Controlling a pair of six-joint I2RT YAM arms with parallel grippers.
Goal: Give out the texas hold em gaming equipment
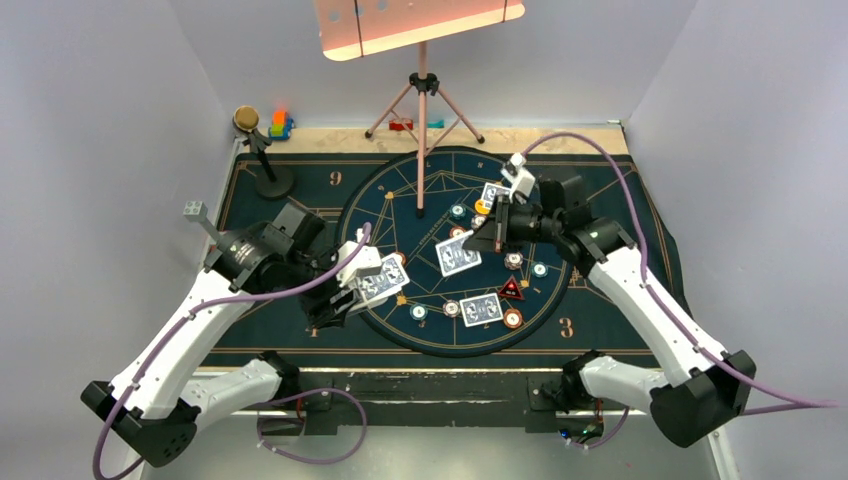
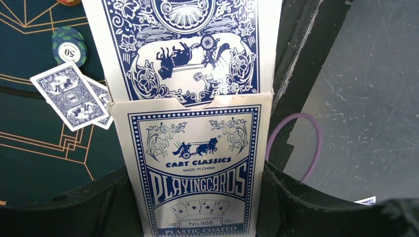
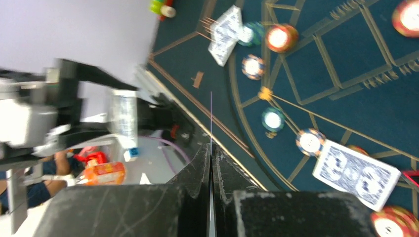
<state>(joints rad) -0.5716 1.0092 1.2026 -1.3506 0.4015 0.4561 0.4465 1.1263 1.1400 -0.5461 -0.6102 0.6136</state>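
Note:
My left gripper [image 1: 345,288] is shut on a blue-and-white card box [image 1: 378,280] at the mat's left side. In the left wrist view the box [image 2: 192,163] fills the space between the fingers [image 2: 291,197], with cards [image 2: 183,44] sticking out of its top. My right gripper [image 1: 484,238] is shut on one card [image 1: 458,255] above the mat's middle. That card shows edge-on as a thin white line [image 3: 211,118] in the right wrist view, between the closed jaws. Card pairs [image 1: 480,308], [image 1: 495,193], several chips [image 1: 513,261] and a red-edged triangular marker [image 1: 511,290] lie on the round mat [image 1: 395,190].
A pink tripod stand [image 1: 422,110] stands at the mat's far edge, with a leg over the circle. A black stand [image 1: 262,160] and toy blocks [image 1: 280,125] are at the back left. Two cards [image 2: 74,96] and a green chip [image 2: 69,47] lie left of the box.

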